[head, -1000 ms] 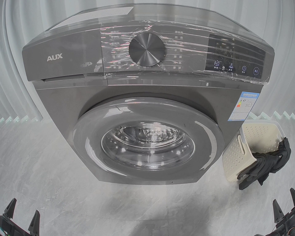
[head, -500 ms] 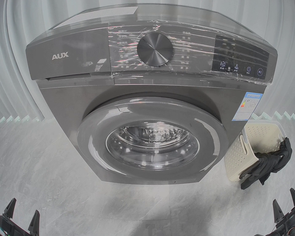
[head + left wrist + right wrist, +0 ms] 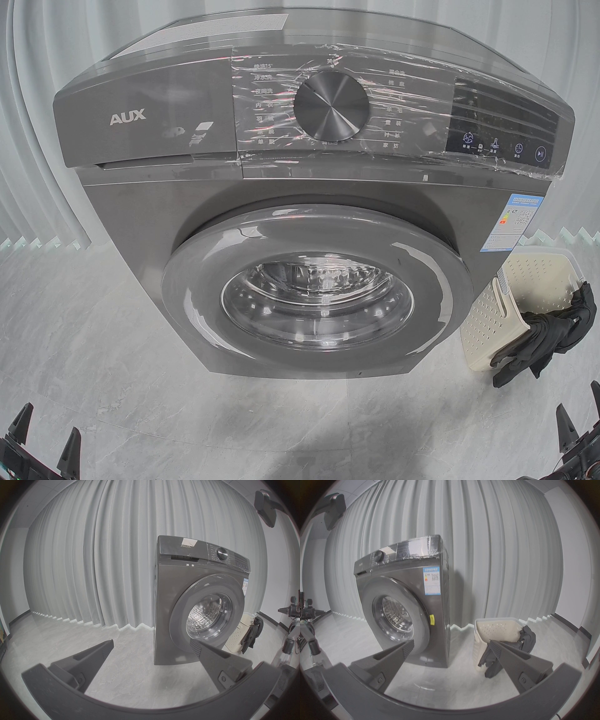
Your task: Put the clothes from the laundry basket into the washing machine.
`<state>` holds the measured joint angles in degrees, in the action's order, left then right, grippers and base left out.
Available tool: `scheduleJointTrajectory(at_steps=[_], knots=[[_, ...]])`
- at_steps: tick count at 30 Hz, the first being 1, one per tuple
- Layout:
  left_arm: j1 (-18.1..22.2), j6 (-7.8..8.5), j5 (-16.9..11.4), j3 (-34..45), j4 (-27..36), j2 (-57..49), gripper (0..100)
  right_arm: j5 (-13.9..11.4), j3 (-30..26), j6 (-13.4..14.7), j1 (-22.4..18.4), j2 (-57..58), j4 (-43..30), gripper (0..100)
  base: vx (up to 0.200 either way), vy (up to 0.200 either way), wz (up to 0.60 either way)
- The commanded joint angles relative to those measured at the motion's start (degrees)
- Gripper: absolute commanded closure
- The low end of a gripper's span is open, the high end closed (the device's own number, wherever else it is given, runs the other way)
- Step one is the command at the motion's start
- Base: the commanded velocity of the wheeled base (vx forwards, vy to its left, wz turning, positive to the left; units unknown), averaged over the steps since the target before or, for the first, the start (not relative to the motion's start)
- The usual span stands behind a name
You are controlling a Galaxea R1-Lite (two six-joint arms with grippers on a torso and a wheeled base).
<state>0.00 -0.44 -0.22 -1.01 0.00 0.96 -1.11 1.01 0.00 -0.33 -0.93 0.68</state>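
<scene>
A grey front-loading washing machine (image 3: 300,187) stands straight ahead with its round glass door (image 3: 315,297) shut. To its right on the floor is a cream perforated laundry basket (image 3: 494,315) with a dark garment (image 3: 544,340) hanging over its near rim. The same basket (image 3: 500,631) and dark garment (image 3: 526,641) show in the right wrist view, and the machine (image 3: 200,598) in the left wrist view. My left gripper (image 3: 45,431) sits low at the left, open and empty. My right gripper (image 3: 581,415) sits low at the right, open and empty, short of the basket.
White pleated curtains (image 3: 37,125) hang behind the machine. Pale marble-pattern floor (image 3: 187,406) lies bare between me and the machine. A dark stand with equipment (image 3: 292,627) is off to one side in the left wrist view.
The whole head view has shifted: the machine and basket sit slightly further right and lower, so the camera moved. Both grippers keep their places at the lower edge.
</scene>
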Motion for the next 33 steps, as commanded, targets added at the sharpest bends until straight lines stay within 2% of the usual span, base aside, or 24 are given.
scheduleJointTrajectory(at_steps=[1, 4, 5, 7, 8, 9, 11, 13, 14, 15, 16, 20, 24, 25, 29, 30, 33], knots=[[0.0, 0.00, 0.0, 1.0, 0.0, -1.0, 0, -0.2, 6.5, 2.5, 0.1, 0.8, 4.8, 0, 0.000, 0.000, 0.00], [0.0, 0.09, 0.0, 1.0, 0.0, -1.0, 0, -1.0, 13.3, 4.7, 0.2, -0.8, 2.1, 0, 0.000, 0.000, 0.00], [0.0, 0.09, 0.0, 1.0, 0.0, -1.0, 0, -1.0, 13.3, 4.7, 0.2, -0.8, 2.1, 0, 0.000, 0.000, 0.00], [0.0, 0.09, 0.1, 1.0, 0.0, -1.0, 0, -9.0, 13.8, 4.2, 0.4, -2.1, -3.9, 0, 0.000, 0.000, 0.00], [0.0, 0.09, 0.0, 1.0, 0.0, -1.0, 0, -11.2, 13.6, 4.0, 0.4, -2.2, -5.0, 0, 0.000, 0.000, 0.00], [0.0, 0.09, 0.0, 1.0, 0.0, -1.0, 0, -15.5, 12.7, 3.4, 0.3, -2.5, -6.7, 0, 0.000, 0.000, 0.00], [0.0, 0.09, 0.0, 1.0, 0.0, -1.0, 0, -21.8, 11.1, 2.4, 0.0, -3.6, -7.2, 0, 0.000, 0.000, 0.00], [0.0, 0.09, 0.0, 1.0, 0.0, -1.0, 0, -26.6, 10.5, 1.4, 0.0, -6.3, -7.1, 0, 0.000, 0.000, 0.00], [0.0, 0.09, 0.0, 1.0, 0.0, -1.0, 0, -28.3, 10.5, 0.9, 0.0, -7.7, -7.0, 0, 0.000, 0.000, 0.00], [0.0, 0.09, 0.0, 1.0, 0.0, -1.0, 0, -28.8, 10.5, 0.7, 0.0, -8.3, -7.0, 0, 0.000, 0.000, 0.00], [0.0, 0.09, 0.0, 1.0, 0.0, -1.0, 0, -31.1, 11.0, -0.5, 0.0, -12.0, -6.3, 0, 0.000, 0.000, 0.00], [0.0, 0.09, 0.0, 1.0, 0.0, -1.0, 0, -32.7, 11.9, -2.2, 0.5, -22.8, 1.4, 0, 0.000, 0.000, 0.00], [0.0, 0.09, 0.0, 1.0, 0.0, -1.0, 0, -32.4, 12.8, -4.3, 0.5, -32.9, 9.2, 0, 0.000, 0.000, 0.00], [0.0, 0.09, 0.0, 1.0, 0.0, -1.0, 0, -31.9, 13.6, -5.1, 0.5, -38.7, 13.2, 0, 0.000, 0.000, 0.00], [0.0, 0.00, 0.0, 1.0, 0.0, -1.0, 0, -31.0, 14.5, -5.4, 0.5, -47.1, 19.4, 0, 0.000, 0.000, 0.00], [0.0, 0.00, 0.0, 1.0, 0.0, -1.0, 0, -29.9, 14.9, -5.4, 1.0, -50.7, 21.7, 0, 0.000, 0.000, 0.00], [0.0, 0.00, 0.0, 1.0, 0.0, -1.0, 0, -28.2, 15.3, -4.3, 6.0, -54.2, 23.6, 0, 0.000, 0.000, 0.00]])
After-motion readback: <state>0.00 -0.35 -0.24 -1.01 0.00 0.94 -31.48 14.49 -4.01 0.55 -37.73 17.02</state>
